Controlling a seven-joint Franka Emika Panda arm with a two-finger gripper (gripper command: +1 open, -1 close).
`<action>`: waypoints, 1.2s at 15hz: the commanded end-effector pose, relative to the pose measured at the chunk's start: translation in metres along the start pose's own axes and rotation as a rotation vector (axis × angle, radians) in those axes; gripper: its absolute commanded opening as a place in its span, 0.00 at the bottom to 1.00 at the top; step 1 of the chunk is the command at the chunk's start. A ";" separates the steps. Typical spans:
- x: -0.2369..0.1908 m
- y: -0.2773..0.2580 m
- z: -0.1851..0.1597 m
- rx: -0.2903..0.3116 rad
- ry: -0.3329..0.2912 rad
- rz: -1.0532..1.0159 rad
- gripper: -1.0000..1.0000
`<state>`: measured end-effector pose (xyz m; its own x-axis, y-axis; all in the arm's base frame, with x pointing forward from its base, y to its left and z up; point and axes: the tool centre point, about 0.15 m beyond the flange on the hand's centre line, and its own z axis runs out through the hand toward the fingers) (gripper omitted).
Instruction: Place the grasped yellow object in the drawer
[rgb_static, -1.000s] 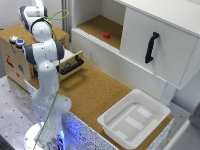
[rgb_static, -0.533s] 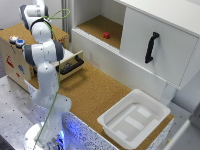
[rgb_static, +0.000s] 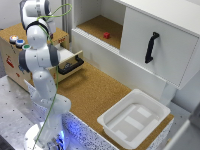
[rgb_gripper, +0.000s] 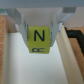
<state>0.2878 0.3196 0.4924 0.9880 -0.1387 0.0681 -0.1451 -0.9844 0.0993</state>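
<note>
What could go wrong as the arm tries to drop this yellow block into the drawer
The yellow block is held only between the two fingers, so it could slip or tilt before release. In the exterior view the arm hides the gripper, so I can't confirm it sits over the drawer; released off-centre, the block may hit a drawer wall or the black handle and fall onto the cork floor.

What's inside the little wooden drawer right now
In the wrist view, the gripper holds a yellow block marked N over the drawer; pale bare floor shows around it. The arm hides the interior in the exterior view, and the block covers the floor beneath it.
</note>
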 end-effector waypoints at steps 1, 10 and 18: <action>0.005 0.103 0.052 0.222 -0.061 -0.061 0.00; 0.020 0.056 0.086 0.219 -0.092 -0.325 0.00; 0.047 -0.002 0.131 0.135 -0.115 -0.328 0.00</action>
<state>0.3086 0.2740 0.4060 0.9765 0.2155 0.0096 0.2152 -0.9708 -0.1058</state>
